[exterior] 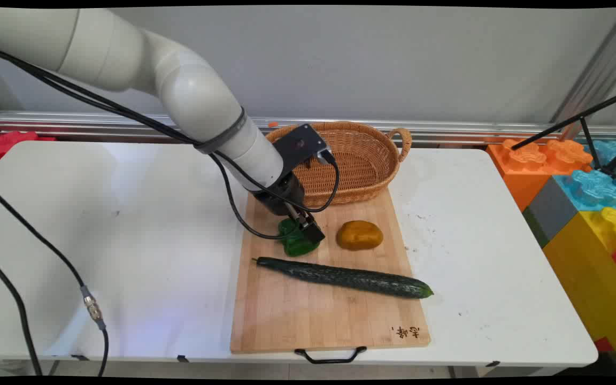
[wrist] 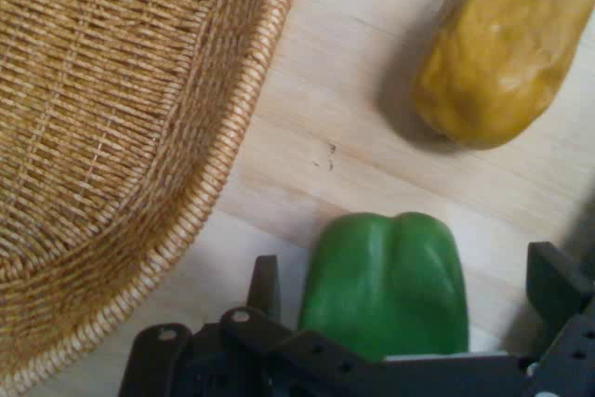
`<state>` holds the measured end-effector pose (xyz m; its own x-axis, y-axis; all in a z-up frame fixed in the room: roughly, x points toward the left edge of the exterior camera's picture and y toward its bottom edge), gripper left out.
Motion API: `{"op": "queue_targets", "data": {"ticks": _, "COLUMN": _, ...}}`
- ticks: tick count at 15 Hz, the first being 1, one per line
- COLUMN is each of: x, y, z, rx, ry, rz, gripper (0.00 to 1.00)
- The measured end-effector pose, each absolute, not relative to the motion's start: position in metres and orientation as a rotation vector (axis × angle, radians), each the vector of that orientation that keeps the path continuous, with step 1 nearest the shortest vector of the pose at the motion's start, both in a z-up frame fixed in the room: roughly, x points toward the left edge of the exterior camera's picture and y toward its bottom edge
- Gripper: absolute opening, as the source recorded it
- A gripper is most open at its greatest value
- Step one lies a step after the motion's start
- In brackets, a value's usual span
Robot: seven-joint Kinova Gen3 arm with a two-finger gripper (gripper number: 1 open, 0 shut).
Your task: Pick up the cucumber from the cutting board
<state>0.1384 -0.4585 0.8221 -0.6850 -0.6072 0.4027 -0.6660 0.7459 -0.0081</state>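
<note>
My black two-finger claw sits low over the glossy green bell pepper on the pale wooden cutting board. The fingers stand spread, one on each side of the pepper, not clamped on it; whether either pad touches the skin I cannot tell.

The pepper is smooth and lobed, so I judge that a squeeze off its middle could make it squirt out or roll. If it shoots forward it could bump the rounded yellow-orange lump nearby. A finger pressed too low would scrape the board.

The oval woven wicker basket is near on one side, its rim just beside my linkage in the hand view, so a sideways swing that way risks catching it. The long dark green cucumber lies across the board toward the near edge, apart from the pepper. Upward is open, and the white table left of the board is bare.
</note>
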Motion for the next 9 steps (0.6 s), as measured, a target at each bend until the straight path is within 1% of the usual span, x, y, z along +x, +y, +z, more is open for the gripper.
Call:
{"op": "queue_targets", "data": {"ticks": 5, "x": 0.127, "y": -0.440, "z": 0.852, "rx": 0.845, "ry": -2.591, "rz": 0.176, "gripper": 1.00}}
{"op": "queue_targets", "data": {"ticks": 7, "x": 0.117, "y": -0.427, "z": 0.859, "rx": 0.747, "ry": -2.616, "rz": 0.149, "gripper": 1.00}}
{"op": "queue_targets", "data": {"ticks": 9, "x": 0.107, "y": -0.418, "z": 0.859, "rx": 0.646, "ry": -2.641, "rz": 0.139, "gripper": 1.00}}
